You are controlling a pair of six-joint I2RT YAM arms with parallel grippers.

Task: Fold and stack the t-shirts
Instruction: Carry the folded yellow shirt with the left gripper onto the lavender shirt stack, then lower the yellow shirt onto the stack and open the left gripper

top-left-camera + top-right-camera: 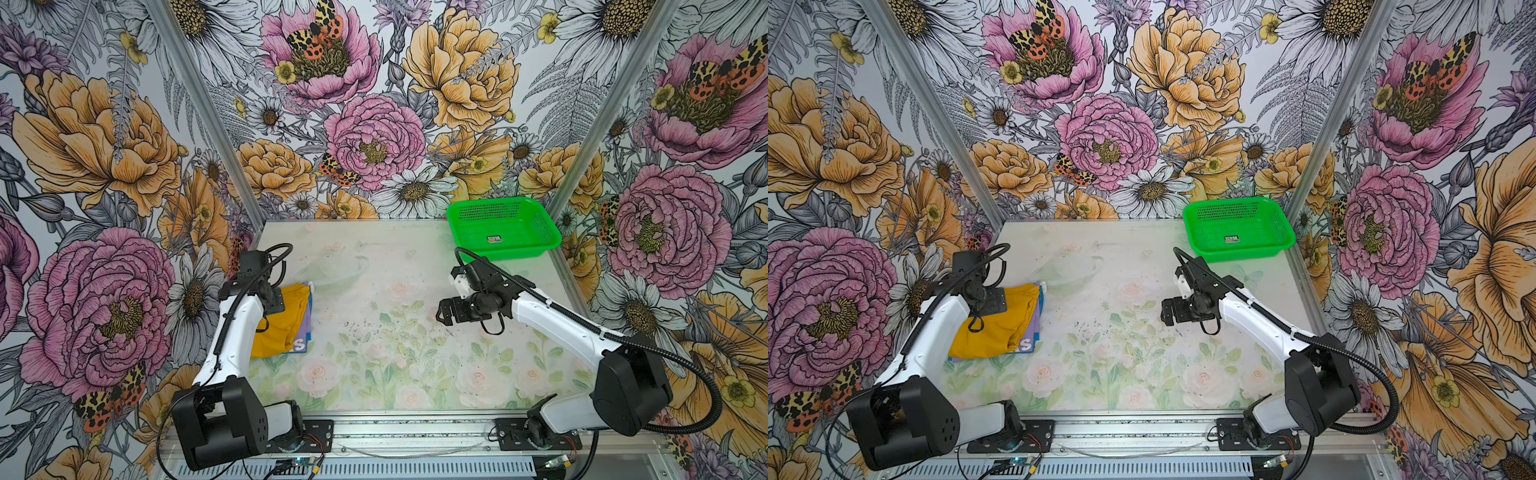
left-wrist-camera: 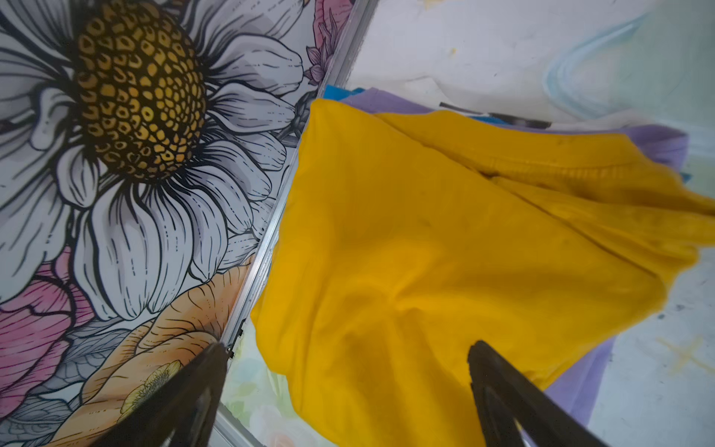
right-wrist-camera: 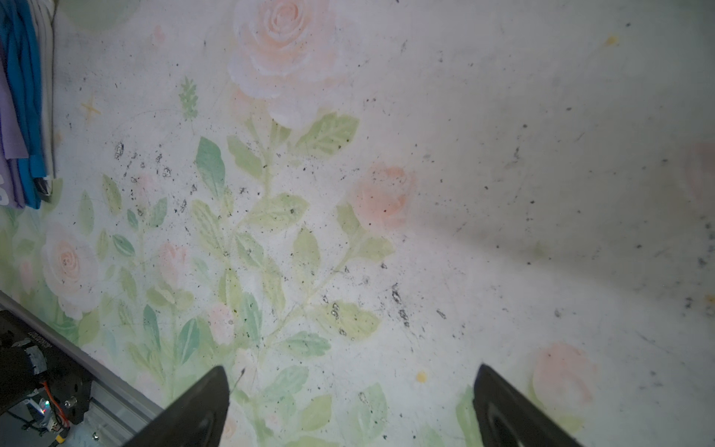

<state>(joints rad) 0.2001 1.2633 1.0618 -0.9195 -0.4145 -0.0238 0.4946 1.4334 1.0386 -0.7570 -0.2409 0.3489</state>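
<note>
A stack of t-shirts lies at the table's left edge. On top is a mustard-yellow tee (image 1: 282, 328) (image 1: 1000, 328) (image 2: 406, 251), loosely folded with wrinkles. Under it a lavender tee (image 1: 1027, 343) (image 2: 387, 101) (image 3: 9, 127) with white print pokes out on the right side. A blue tee (image 2: 336, 92) (image 3: 23, 77) shows only as a thin edge beneath. My left gripper (image 1: 272, 298) (image 1: 988, 301) (image 2: 347, 345) hangs open just over the yellow tee, holding nothing. My right gripper (image 1: 442, 311) (image 1: 1166, 311) (image 3: 352, 368) stands open above bare table, right of centre.
A green mesh basket (image 1: 519, 251) (image 1: 1250, 249) sits at the back right corner with only a small label inside. Flowered walls with metal frame posts (image 2: 271, 232) close in the left, back and right sides. The arm bases stand along the front rail.
</note>
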